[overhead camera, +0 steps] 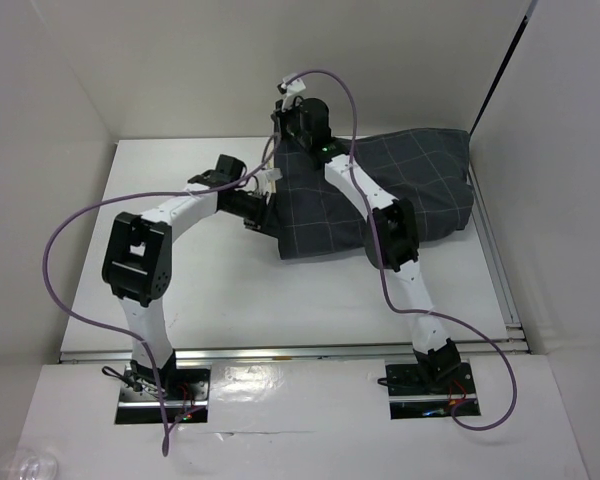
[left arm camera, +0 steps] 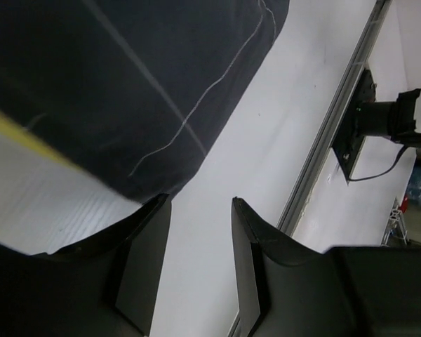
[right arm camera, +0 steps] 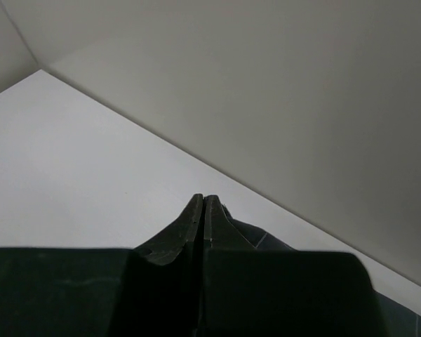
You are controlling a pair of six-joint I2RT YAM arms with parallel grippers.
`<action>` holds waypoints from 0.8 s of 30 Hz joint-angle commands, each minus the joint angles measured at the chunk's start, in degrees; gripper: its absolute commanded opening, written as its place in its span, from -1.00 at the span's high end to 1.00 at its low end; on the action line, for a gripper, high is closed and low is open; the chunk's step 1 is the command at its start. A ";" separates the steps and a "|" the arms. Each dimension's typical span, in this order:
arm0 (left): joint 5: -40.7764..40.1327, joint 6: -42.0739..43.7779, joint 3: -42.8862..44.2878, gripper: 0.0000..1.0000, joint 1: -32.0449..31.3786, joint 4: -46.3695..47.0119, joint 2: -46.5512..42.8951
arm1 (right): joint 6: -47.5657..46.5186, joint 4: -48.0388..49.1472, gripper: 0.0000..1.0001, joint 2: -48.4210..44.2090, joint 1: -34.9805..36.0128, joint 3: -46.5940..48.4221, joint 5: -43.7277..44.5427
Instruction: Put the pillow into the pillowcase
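**Item 1. Left arm** [overhead camera: 180, 210]. It reaches across the table [overhead camera: 280, 300] to the near-left edge of the bundle. The left jaws are spread and hold nothing; bare table shows in the gap between them. They sit low, just beside the open end, probably placed to nudge or tuck the cloth there.

**Item 2. The pillow** [left arm camera: 42, 196]. Out of sight; a yellow band runs along the open edge of the case. None of it shows in the left wrist view, only bare table beside the dark cloth. From above none of it can be seen, and the case bulges, so most of it is judged to be inside already.

**Item 3. The pillowcase** [overhead camera: 410, 190]. Charcoal grey with a pale check, wrinkled. It lies on the far right part of the table, with its mouth facing left toward the left arm.

**Item 4. Right arm** [overhead camera: 355, 185]. It stretches over the case to its far-left corner. The right jaws are pressed together, and dark fabric rises to their tips, so they appear to pinch a fold of the hem. This hold likely keeps the mouth lifted and the case anchored while the pillow goes in.
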 commanded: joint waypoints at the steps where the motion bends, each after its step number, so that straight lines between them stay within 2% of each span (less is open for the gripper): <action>1: -2.38 -0.69 0.65 -0.06 -2.77 4.80 -0.20 | -1.26 9.12 1.00 -0.95 0.27 1.91 2.39; 11: -6.78 -0.08 -1.55 -0.04 -5.23 7.45 0.33 | -1.79 9.12 1.00 -3.51 -0.87 -0.91 2.92; 16: -12.33 5.72 -4.80 -0.04 -5.23 6.12 -5.20 | -2.31 9.12 1.00 -3.51 -1.40 -0.91 2.92; 24: -12.33 6.87 -10.96 -0.06 -2.86 5.51 -9.78 | -2.84 9.12 1.00 -3.51 -1.40 -0.38 2.92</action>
